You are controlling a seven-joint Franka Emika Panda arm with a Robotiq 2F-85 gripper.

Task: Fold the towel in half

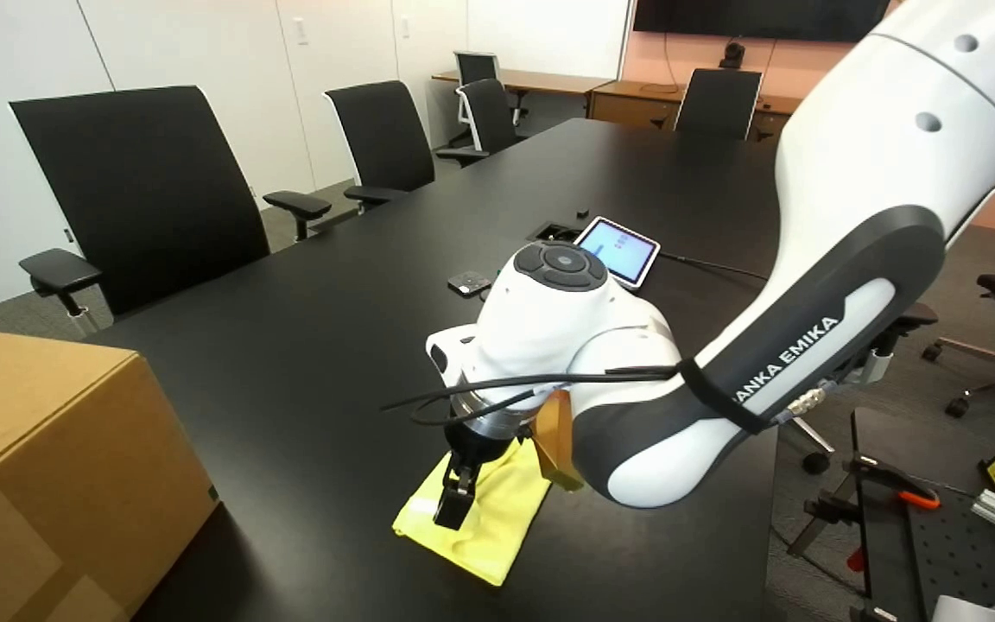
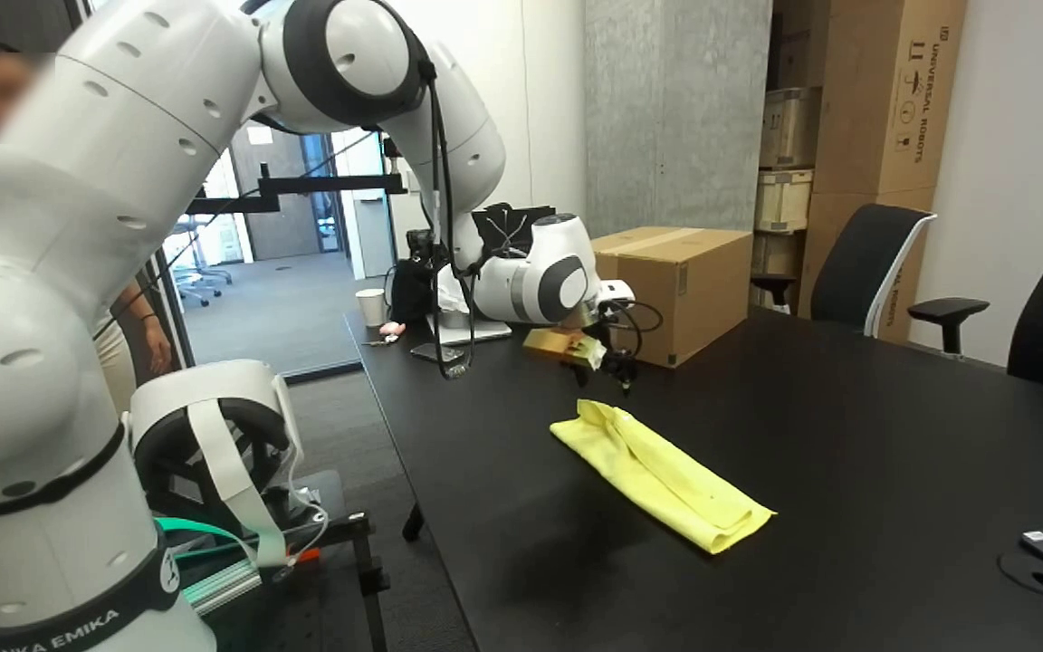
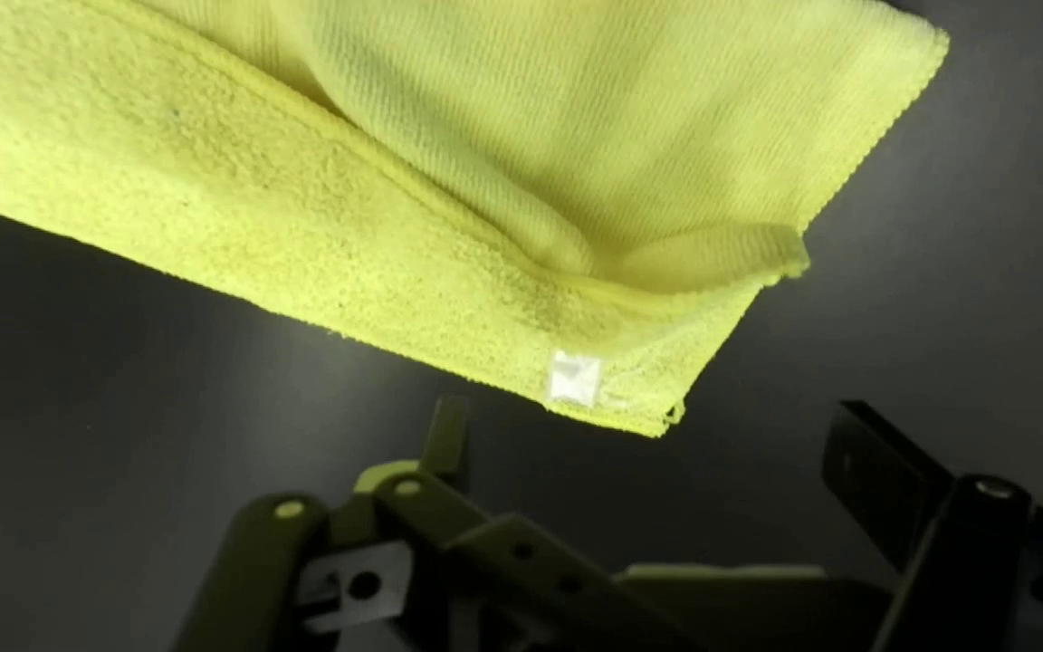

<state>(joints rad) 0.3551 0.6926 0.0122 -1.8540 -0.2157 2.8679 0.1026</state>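
A yellow towel [image 1: 506, 510] lies on the black table, and it also shows in an exterior view [image 2: 666, 484] as a long, partly folded strip. In the wrist view the towel [image 3: 377, 244] has one layer lying over another. The upper layer's edge is wavy and raised near one end, and the lower layer sticks out past it. A white tag [image 3: 574, 378] sits near the lower layer's corner. My gripper [image 3: 653, 435] is open and empty, with that corner just ahead of the gap between its fingers. In an exterior view the gripper [image 2: 623, 380] is above the table beyond the towel's far end.
A large cardboard box [image 1: 74, 466] stands on the table close to the gripper, also visible in an exterior view [image 2: 693, 290]. A tablet [image 1: 621, 250] and a small black device [image 1: 469, 282] lie farther along. A white cup [image 2: 371, 308] stands near the table edge [image 2: 422, 507].
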